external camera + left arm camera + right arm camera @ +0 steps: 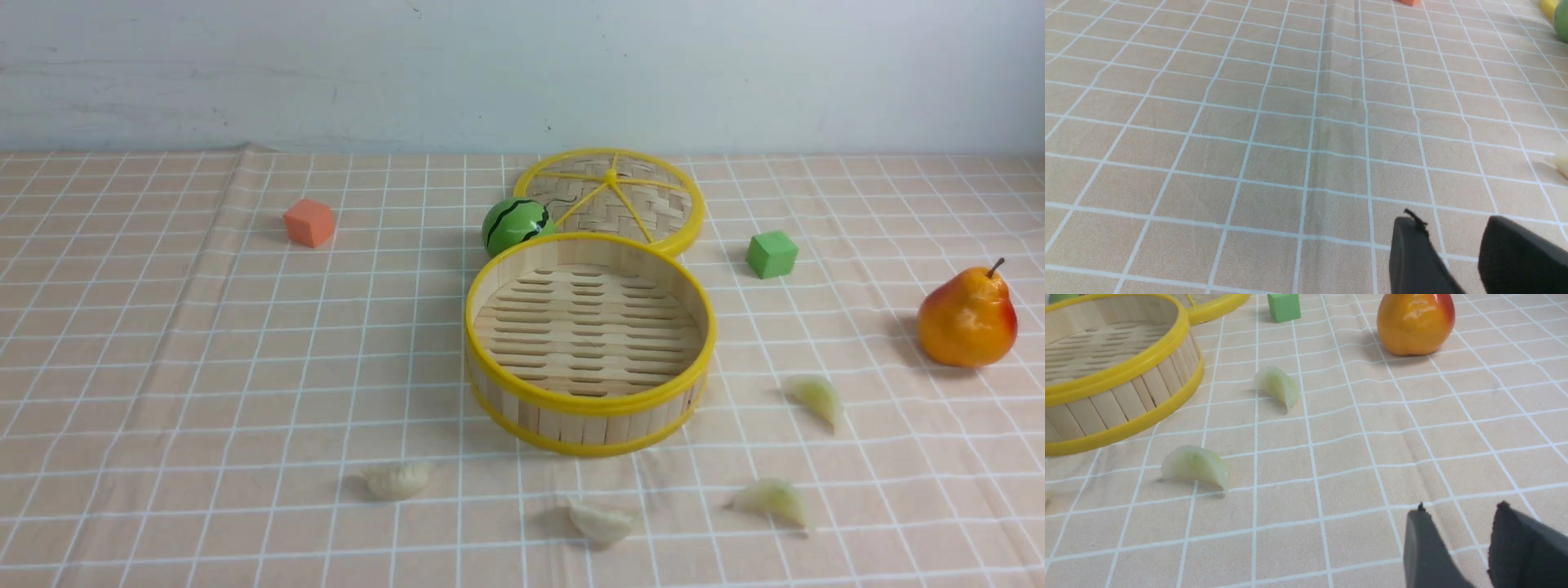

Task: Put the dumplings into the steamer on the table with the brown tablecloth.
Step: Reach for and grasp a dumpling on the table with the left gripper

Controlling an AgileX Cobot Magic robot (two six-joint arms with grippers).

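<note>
The steamer [589, 390], a round bamboo basket with yellow rims, stands empty mid-table on the brown tablecloth [204, 367]. Around its near side lie the dumplings: a cream one [397, 480], another cream one [602, 523], a pale green one [774, 500] and a second green one [816, 398]. Neither arm shows in the front view. My left gripper [1451, 224] hovers open over bare cloth, a dumpling tip [1560, 163] at the frame's edge. My right gripper [1459, 512] is open and empty, near the green dumplings [1195, 466] [1276, 384] and the steamer [1118, 408].
The woven lid [611, 200] lies flat behind the steamer, a small watermelon ball [516, 224] beside it. An orange cube [309, 223] sits far left, a green cube [771, 254] right of the lid, an orange-yellow pear [968, 318] far right. A cloth crease runs along the left side.
</note>
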